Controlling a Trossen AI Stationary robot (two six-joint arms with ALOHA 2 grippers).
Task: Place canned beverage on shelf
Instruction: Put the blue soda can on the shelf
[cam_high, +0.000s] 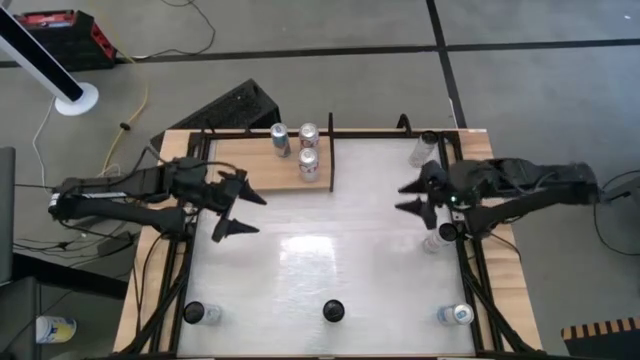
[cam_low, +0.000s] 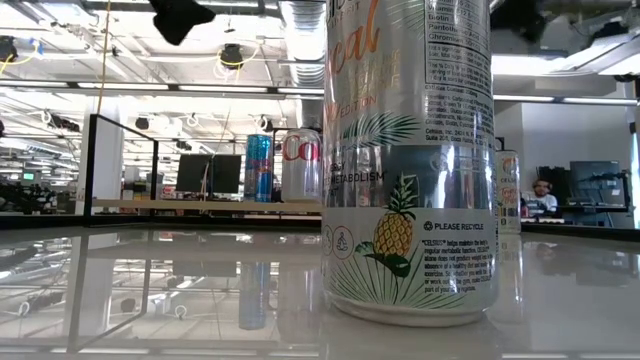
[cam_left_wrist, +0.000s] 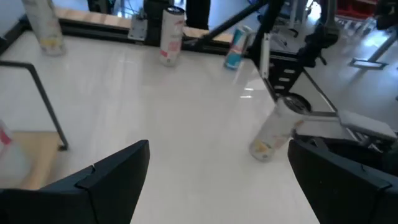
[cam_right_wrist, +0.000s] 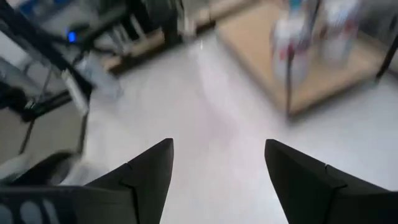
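The left arm reaches in from the table's left edge, its forearm low and roughly level, and the left gripper hangs over the white table just beside the shelf's near edge. Its jaws stand wide apart with nothing between them; in the left wrist view the two dark fingers frame bare tabletop.

The shelf, a wood-grain panel with thin black rails, lies at the far left corner of the table. Three cans stand on it near its right rail: a blue-and-silver can, a red-and-white can just beside it, and another white can nearer the table's middle.

Along the near edge stand a can at the left, a dark-topped can in the middle and a silver-topped can at the right. The low view is filled by a tall pineapple-print can standing upright close to the camera.

The right arm comes in from the right edge, bent at the elbow, with the right gripper over the table's right side. Its jaws are parted and empty. A can stands at the far right corner, another just beside the right arm.

Beyond the table lie grey floor with dark seams, cables and a white stand base; the low view shows an open office with ceiling lights.
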